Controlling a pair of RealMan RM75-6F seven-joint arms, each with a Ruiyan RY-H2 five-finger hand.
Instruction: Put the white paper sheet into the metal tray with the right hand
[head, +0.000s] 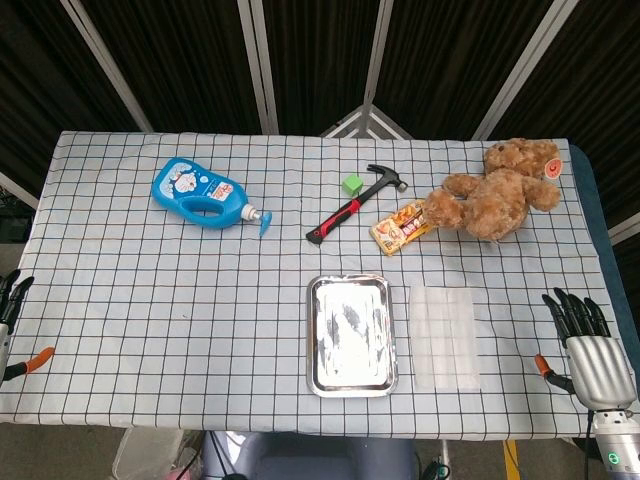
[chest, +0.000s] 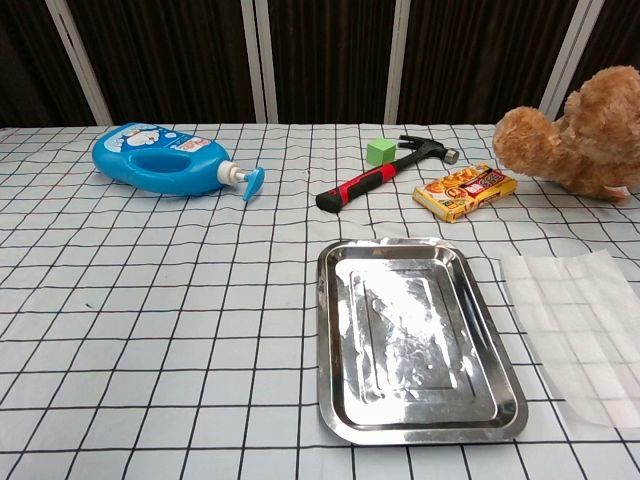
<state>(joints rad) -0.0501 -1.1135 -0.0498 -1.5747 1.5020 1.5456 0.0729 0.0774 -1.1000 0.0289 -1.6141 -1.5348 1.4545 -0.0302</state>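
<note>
The white paper sheet (head: 445, 337) (chest: 586, 330) lies flat on the checked cloth, just right of the metal tray (head: 349, 386) (chest: 335, 300). The tray is bare inside and sits near the table's front edge. My right hand (head: 590, 350) hovers just inside the table's right edge, fingers spread apart and holding nothing, well to the right of the sheet. My left hand (head: 10, 305) shows only partly at the far left edge, fingers apart with nothing in them. Neither hand appears in the chest view.
A blue detergent bottle (head: 200, 191) (chest: 165, 160) lies at the back left. A red-handled hammer (head: 352, 205) (chest: 375, 178), a green cube (head: 351, 184) (chest: 381, 151), a snack packet (head: 400, 227) (chest: 466, 191) and a brown teddy bear (head: 500, 190) (chest: 580, 125) occupy the back right.
</note>
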